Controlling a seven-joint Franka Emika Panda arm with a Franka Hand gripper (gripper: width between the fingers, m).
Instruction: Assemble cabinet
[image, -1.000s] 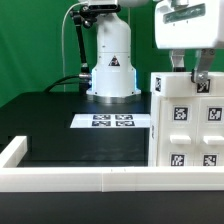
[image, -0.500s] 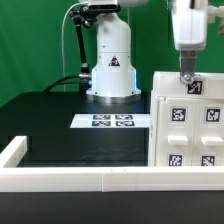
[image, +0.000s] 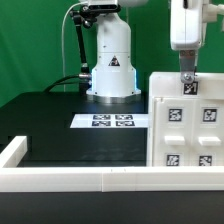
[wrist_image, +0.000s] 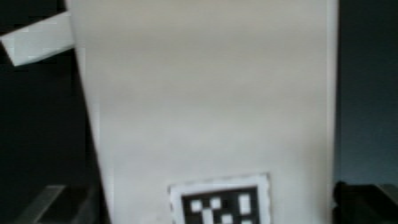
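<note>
A green backdrop stands behind a black table (image: 60, 125) edged by a low white rail (image: 75, 180); the marker board (image: 112, 121) lies flat near the robot base (image: 111, 62); the cabinet (image: 186, 122) stands upright at the exterior view's right, just behind the rail, showing 5 tag marks; the gripper (image: 186, 86) hangs at its top edge, appearing pinched on the panel, though I cannot tell for sure; the wrist view fills with the white panel and 1 tag (wrist_image: 221, 206).
</note>
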